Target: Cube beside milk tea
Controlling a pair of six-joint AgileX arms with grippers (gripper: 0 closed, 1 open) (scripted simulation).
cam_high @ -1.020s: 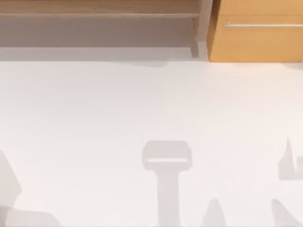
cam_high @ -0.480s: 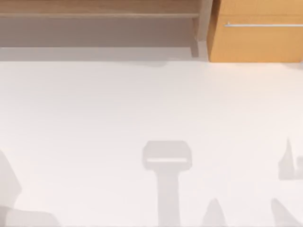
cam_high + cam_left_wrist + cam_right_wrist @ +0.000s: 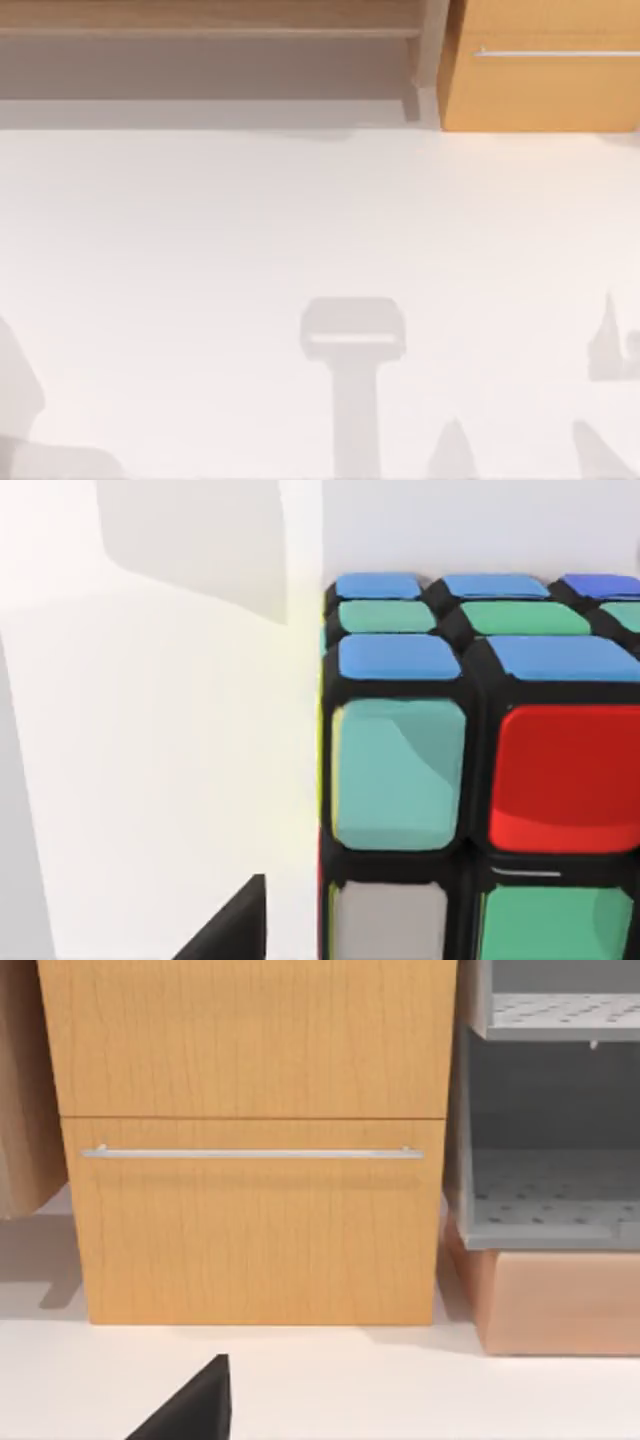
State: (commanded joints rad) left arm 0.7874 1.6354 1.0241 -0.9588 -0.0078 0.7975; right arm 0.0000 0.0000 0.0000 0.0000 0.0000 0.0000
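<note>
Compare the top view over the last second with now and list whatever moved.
Nothing visibly changed. The white table, the wooden drawer cabinet at its far right and the shelf along the back sit where they were, and the shadows on the table keep almost the same shapes.

White table (image 3: 200, 260) fronts a wooden drawer cabinet (image 3: 540, 90) and grey shelving (image 3: 550, 1110).
</note>
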